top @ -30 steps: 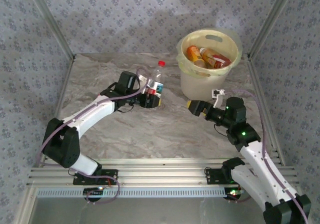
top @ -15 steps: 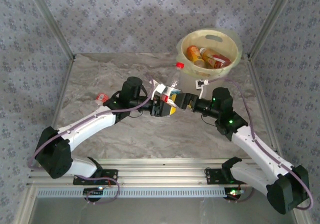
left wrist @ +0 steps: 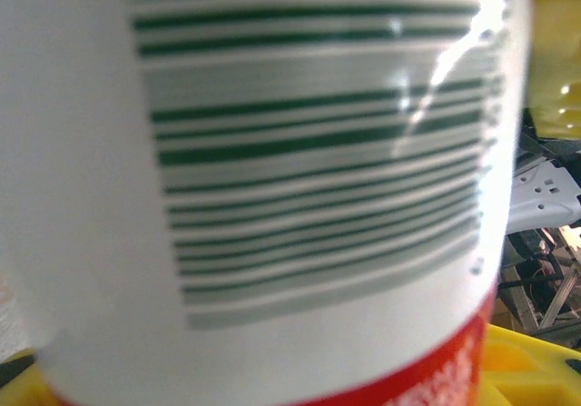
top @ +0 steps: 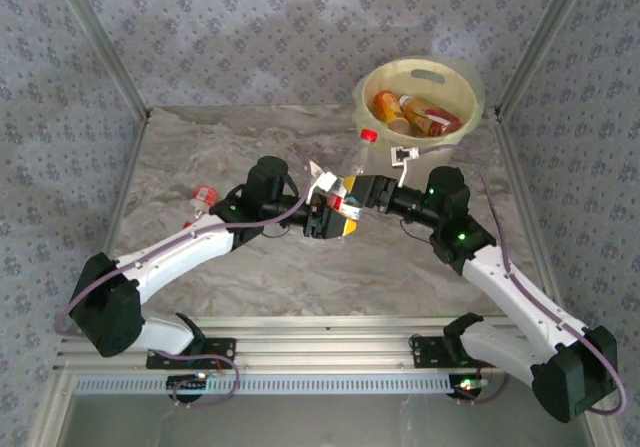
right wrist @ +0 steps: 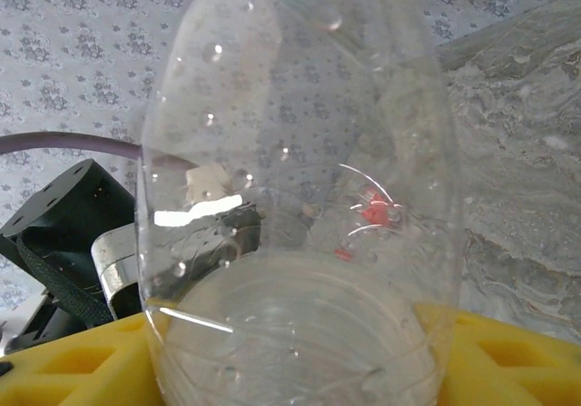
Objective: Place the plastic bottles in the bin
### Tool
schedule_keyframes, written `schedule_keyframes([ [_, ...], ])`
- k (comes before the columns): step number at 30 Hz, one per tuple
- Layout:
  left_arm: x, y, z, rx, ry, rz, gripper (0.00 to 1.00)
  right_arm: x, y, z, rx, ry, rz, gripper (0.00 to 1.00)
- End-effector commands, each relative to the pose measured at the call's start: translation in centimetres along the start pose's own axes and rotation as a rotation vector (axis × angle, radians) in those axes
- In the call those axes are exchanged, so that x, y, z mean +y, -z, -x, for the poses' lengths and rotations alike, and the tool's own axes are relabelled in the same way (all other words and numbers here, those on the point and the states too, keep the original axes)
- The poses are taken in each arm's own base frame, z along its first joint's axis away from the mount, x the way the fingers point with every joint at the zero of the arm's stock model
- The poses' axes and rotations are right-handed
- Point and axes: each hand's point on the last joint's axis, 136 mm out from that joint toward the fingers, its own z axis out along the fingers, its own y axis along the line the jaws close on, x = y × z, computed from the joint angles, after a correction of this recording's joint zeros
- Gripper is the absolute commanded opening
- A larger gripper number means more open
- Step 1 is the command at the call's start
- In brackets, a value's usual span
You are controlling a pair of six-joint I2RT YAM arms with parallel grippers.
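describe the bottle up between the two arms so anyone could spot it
Find the cream-yellow bin at the table's far right. In front, to its left, the left hand and right hand meet at a tilted clear bottle. It alone is off the table, red cap up; the orange-labelled ones lie in the bin, another bottle on the tabletop.

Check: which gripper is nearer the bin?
Right. The right gripper is just near-left of the bin; the left gripper is farther out the same way, holding the bottle.
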Motion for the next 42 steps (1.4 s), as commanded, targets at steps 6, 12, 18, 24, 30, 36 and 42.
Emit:
schedule_keyframes([
  [6,-1.5,0.5,1.6,-0.049,-0.057,-0.005,0.83,2.3,1.0,1.8,-0.018,0.071,0.016,0.53],
  [12,-2.9,2.9,3.3,-0.090,-0.140,0.111,1.00,1.5,4.9,5.4,-0.077,0.185,-0.195,0.51],
  [18,-2.3,7.2,3.7,-0.096,-0.248,0.392,1.00,1.9,9.4,11.2,-0.181,0.349,-0.438,0.51],
  [24,-1.2,10.5,2.6,-0.053,-0.293,0.579,1.00,-0.2,11.0,16.9,-0.208,0.461,-0.689,0.51],
  [30,-0.3,12.0,1.9,-0.044,-0.288,0.668,1.00,-2.8,10.4,21.7,-0.197,0.533,-0.843,0.51],
  [36,0.2,12.6,1.6,-0.032,-0.288,0.710,1.00,-5.4,11.0,25.0,-0.134,0.652,-1.055,0.51],
  [42,0.8,12.7,1.8,-0.030,-0.284,0.726,0.99,-6.3,10.8,27.3,-0.098,0.754,-1.151,0.50],
])
